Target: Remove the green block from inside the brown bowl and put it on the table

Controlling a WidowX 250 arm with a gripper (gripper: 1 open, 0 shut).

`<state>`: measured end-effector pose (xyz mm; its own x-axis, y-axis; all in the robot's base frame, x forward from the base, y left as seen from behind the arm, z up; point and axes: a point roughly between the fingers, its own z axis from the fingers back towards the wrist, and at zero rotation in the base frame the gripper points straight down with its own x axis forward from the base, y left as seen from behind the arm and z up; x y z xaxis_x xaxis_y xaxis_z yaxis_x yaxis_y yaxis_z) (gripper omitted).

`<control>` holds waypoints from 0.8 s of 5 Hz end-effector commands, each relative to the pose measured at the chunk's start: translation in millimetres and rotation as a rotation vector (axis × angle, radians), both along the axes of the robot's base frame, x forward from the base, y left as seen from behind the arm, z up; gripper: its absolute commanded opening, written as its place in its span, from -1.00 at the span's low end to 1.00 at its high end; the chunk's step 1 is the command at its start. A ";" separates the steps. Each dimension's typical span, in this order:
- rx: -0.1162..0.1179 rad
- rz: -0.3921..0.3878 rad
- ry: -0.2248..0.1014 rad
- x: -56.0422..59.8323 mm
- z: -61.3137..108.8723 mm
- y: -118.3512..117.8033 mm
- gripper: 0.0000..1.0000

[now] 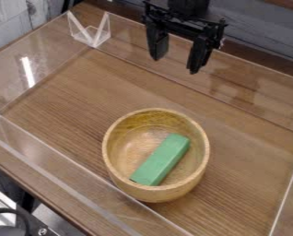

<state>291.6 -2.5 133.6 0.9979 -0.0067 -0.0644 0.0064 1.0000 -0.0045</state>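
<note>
A bright green block [161, 159] lies slanted inside the round light-brown wooden bowl [121, 135], which rests on the wood-grain table [87, 92] toward the front. My black gripper [176, 51] hangs at the back of the table, well above and behind the bowl, pointing down. Its fingers [196, 53] stand apart with nothing between them, so it is open.
Clear acrylic walls [32, 64] border the tabletop on all sides. A small clear acrylic bracket [90, 29] stands at the back left, beside the gripper. Bare wood stretches left and right of the bowl.
</note>
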 end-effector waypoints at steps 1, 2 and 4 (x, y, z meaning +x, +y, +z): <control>-0.001 -0.009 0.029 -26.4 -14.4 -3.5 1.00; 0.002 -0.030 0.022 -68.6 -25.2 -13.7 1.00; -0.008 -0.042 -0.037 -90.2 -52.4 -28.5 1.00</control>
<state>196.5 -29.4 72.0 0.9965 -0.0444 -0.0714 0.0440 0.9990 -0.0068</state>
